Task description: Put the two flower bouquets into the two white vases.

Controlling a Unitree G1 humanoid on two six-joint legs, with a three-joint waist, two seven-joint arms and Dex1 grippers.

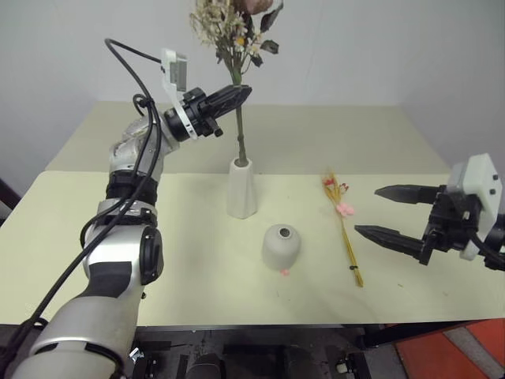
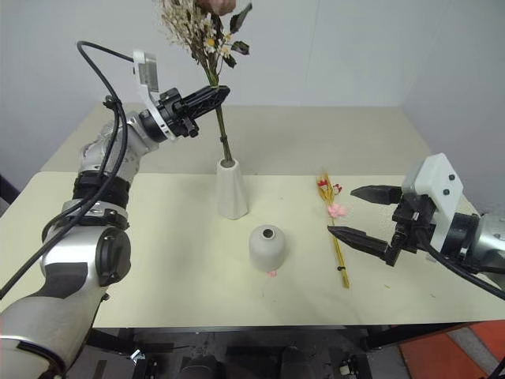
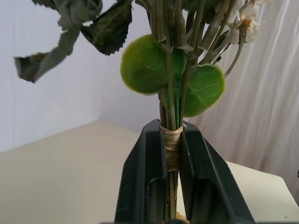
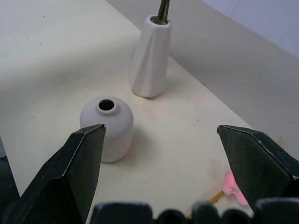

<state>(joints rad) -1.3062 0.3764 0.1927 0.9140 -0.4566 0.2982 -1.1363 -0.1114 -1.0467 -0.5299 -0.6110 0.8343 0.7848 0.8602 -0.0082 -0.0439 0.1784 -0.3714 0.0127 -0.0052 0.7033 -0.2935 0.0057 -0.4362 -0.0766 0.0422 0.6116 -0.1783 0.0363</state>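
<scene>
Cream tabletop [image 1: 118, 237]: matte, broad bare room at front left; seam along the middle.
Left end effector [image 1: 237, 96]: clamped on bushy bouquet [image 1: 233, 31], stems down in tall tapered vase [image 1: 241, 189].
Right end effector [image 1: 390, 212]: jaws wide, empty, near right edge.
Squat vase [image 1: 281, 245]: rounded, small mouth, empty.
Slim bouquet [image 1: 343, 225]: flat, between squat vase and right end effector.

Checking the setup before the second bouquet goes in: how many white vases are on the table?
2. The tall vase stands mid-table with the bushy bouquet's stem in it; the squat vase sits empty nearer the front edge.
</scene>
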